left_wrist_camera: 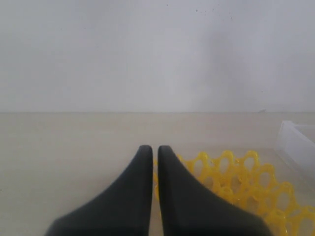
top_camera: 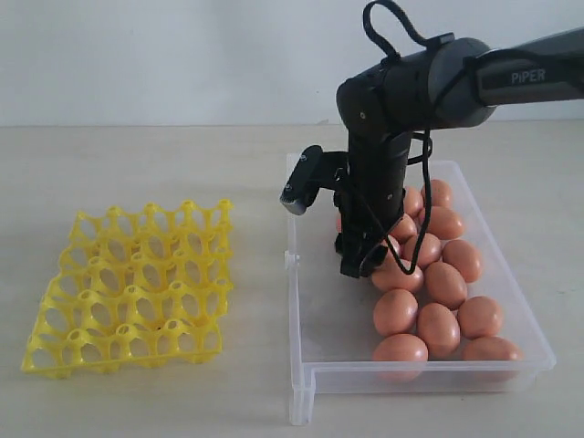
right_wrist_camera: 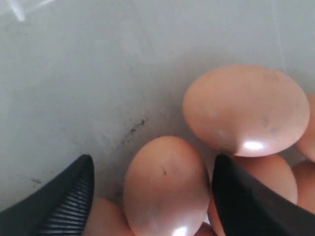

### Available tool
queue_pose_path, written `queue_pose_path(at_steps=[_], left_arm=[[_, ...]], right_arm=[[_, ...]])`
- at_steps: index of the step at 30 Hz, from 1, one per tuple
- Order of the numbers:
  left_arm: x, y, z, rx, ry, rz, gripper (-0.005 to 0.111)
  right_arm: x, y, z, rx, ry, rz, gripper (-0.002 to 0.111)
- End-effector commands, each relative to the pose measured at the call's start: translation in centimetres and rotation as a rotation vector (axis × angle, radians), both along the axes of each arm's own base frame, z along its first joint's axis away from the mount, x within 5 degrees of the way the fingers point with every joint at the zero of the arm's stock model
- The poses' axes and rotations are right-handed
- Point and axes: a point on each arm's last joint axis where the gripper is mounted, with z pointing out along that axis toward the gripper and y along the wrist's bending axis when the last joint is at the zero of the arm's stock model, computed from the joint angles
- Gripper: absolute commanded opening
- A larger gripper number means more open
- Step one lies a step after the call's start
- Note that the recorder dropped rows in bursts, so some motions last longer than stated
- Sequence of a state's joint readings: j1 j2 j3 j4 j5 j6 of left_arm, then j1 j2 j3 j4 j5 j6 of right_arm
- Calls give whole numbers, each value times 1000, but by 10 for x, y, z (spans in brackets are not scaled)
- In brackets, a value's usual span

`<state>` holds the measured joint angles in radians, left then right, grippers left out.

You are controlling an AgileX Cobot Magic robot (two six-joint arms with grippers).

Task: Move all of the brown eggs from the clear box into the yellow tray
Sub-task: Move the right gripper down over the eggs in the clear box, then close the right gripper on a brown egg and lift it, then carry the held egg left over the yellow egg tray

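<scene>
Up close, the right gripper (right_wrist_camera: 152, 162) gaped astride one brown egg (right_wrist_camera: 165, 191); the left gripper (left_wrist_camera: 154, 149), unseen from outside, was closed.

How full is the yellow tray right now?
Empty: all cups of the yellow tray are bare, and the brown eggs in view lie in the clear box.

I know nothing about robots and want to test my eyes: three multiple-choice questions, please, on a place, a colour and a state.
1. The egg tray is: A yellow, B blue, C white.
2. The brown eggs lie: A in the tray, B in the clear box, C on the table.
3. The right arm's jaws are: A open astride an egg, B shut on one, C out of sight.
Answers: A, its lattice is yellow; B, all sit within the box's walls; A, one jaw stands each side of the egg.
</scene>
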<state>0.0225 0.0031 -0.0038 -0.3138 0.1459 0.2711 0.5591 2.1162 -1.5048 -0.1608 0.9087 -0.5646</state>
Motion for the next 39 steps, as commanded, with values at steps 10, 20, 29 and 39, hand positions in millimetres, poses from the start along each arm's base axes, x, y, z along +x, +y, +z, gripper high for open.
queue_pose_path(at_steps=[10, 20, 29, 39], left_arm=[[0, 0, 0, -5, -13, 6, 4], [0, 0, 0, -5, -13, 6, 4], [0, 0, 0, -5, -13, 6, 4], [0, 0, 0, -5, -13, 6, 4]], right_arm=[[5, -1, -18, -32, 4, 15, 61], [6, 0, -17, 0, -11, -111, 0], [15, 9, 16, 199, -172, -256, 0], [-1, 28, 126, 757, -399, -301, 0]])
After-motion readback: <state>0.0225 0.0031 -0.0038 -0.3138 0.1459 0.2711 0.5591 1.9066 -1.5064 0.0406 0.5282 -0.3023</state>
